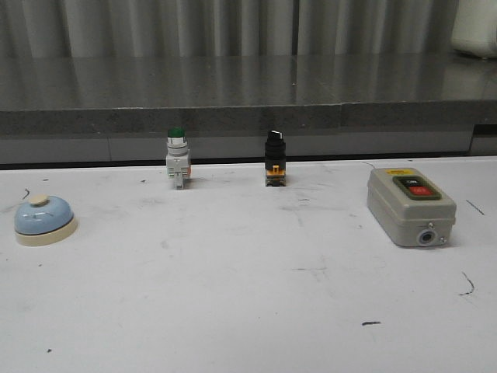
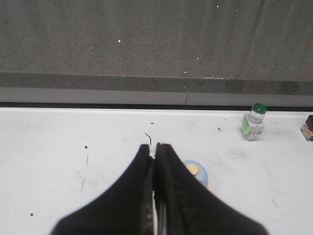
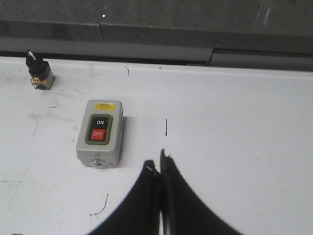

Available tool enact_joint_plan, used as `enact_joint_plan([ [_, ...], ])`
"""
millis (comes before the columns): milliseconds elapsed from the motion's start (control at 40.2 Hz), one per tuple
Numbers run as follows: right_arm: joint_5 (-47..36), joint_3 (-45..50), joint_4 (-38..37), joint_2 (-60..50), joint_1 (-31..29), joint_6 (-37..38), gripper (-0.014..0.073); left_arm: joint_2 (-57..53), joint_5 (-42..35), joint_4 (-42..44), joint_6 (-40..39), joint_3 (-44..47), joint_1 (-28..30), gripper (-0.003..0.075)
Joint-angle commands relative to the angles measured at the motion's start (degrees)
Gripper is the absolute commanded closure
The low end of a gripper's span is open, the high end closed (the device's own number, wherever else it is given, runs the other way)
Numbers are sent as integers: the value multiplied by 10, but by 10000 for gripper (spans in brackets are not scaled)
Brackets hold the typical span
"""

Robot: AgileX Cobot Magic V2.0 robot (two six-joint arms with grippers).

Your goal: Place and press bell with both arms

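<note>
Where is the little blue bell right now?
In the front view the bell sits at the table's far left edge, left of the green-capped push button.

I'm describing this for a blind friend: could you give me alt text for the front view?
A light-blue bell sits at the left edge of a scuffed white table. Along the back stand a green-capped push button and a black switch; a grey box lies at right. No robot arms show.

My left gripper (image 2: 154, 149) hides the bell's (image 2: 199, 174) nine-o'clock half; the black switch (image 2: 308, 128) is cut off at three o'clock.
</note>
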Motion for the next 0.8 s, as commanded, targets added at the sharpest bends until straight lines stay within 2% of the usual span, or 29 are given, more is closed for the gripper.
enact_joint_plan([
  [0, -42, -19, -6, 31, -4, -4, 662, 23, -45, 1, -3, -21, 1, 740],
  [149, -44, -19, -6, 55, -4, -4, 658, 45, -45, 1, -3, -21, 1, 710],
  [249, -47, -19, -6, 64, -4, -7, 582, 55, -45, 1, -3, -21, 1, 591],
  [398, -58, -19, -6, 64, -4, -15, 295, 65, -45, 1, -3, -21, 1, 283],
  [423, -62, -19, -6, 64, -4, -16, 211, 68, -45, 1, -3, -21, 1, 224],
  [473, -67, -19, -6, 64, -4, -17, 72, 72, -45, 1, -3, -21, 1, 162],
  [548, -67, -19, -6, 64, -4, -17, -20, 84, -45, 1, -3, -21, 1, 153],
  [647, -67, -19, -6, 64, -4, -17, -19, 111, -45, 1, -3, -22, -14, 153],
  [772, -67, -19, -6, 64, -4, -17, -19, 152, -43, 2, -3, -32, -61, 153],
])
